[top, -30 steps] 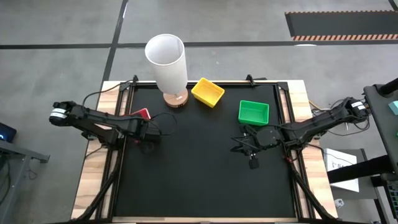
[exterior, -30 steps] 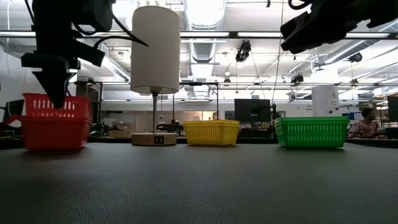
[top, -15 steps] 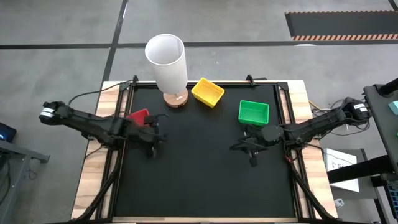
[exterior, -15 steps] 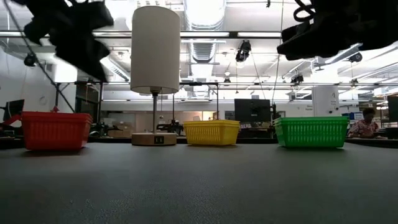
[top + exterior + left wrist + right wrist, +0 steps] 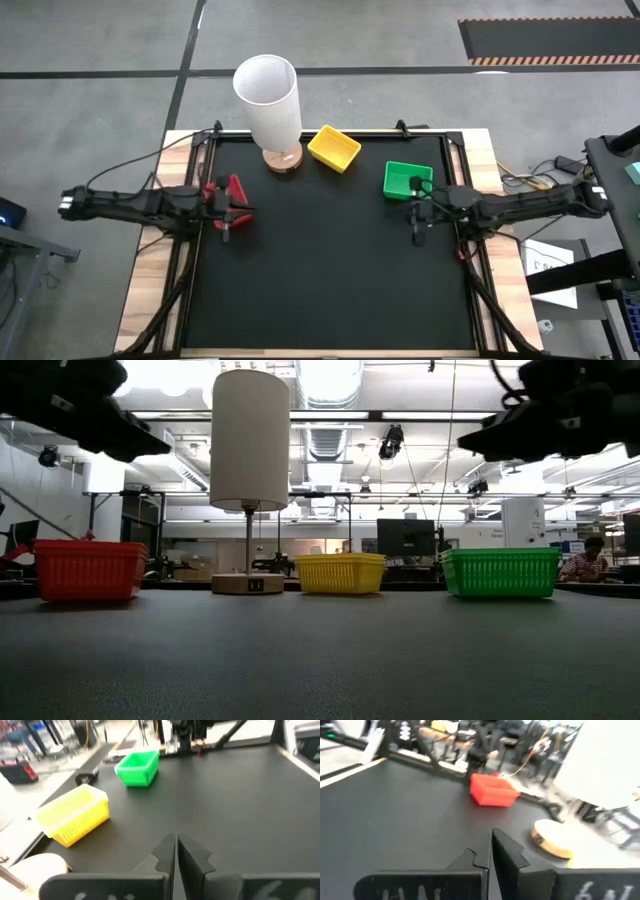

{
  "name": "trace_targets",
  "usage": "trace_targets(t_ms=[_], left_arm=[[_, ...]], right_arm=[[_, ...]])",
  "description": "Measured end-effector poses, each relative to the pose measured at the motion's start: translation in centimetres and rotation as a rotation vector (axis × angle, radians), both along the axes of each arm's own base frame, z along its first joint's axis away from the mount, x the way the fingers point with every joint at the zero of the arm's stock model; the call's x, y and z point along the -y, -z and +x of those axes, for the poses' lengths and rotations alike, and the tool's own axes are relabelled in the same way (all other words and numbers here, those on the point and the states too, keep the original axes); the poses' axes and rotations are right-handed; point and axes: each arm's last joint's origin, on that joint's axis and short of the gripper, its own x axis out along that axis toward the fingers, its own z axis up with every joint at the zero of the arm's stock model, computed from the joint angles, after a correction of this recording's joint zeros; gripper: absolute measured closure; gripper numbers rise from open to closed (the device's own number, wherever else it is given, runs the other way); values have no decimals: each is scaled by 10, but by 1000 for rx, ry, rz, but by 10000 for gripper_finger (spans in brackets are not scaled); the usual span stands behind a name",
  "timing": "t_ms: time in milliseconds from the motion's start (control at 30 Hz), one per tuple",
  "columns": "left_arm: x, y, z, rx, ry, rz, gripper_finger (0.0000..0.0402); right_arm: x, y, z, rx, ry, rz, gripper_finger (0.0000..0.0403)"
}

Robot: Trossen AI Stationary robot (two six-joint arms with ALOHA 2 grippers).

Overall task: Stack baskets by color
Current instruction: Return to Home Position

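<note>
Your left arm [image 5: 140, 203] lies stretched almost level from the worktop's [image 5: 330, 280] left edge towards the lamp [image 5: 268, 100]. Its tip is just beside the red stack [image 5: 233, 187], on the side away from the lamp. The wrist view shows its jaws pressed together with nothing between them. From table height it hangs well above the basket rims.

The red stack sits left of the lamp's base and a little nearer the front. The yellow stack [image 5: 334, 148] is just right of the base. The green stack [image 5: 405, 178] is farther right again, well apart from the lamp. Sorting looks done, so what remains is bringing both arms home.

Your right arm [image 5: 510, 205] mirrors the left one. It reaches in level from the right edge, and its tip is just beside the green stack on the side away from the lamp. Its jaws are also pressed together and empty, and it too rides high.

To finish well, draw each arm straight back along its own line, away from its stack. Hold the height until the tip is clear of the basket, and only then fold down. Leave the jaws closed. Avoid any sideways swing towards the lamp, which looks tall enough to tip if clipped.
</note>
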Motion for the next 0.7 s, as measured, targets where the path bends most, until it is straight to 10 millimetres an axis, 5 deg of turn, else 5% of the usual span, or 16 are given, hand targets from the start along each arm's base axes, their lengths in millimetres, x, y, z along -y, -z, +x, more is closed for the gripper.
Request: trace_targets(t_ms=[367, 700], left_arm=[[-2, 36, -29, 180, 2, -13, 401], [-1, 56, -15, 291, 14, 48, 402]], right_arm=[[5, 7, -53, 265, 143, -98, 394], [4, 12, -68, 315, 104, -141, 394]])
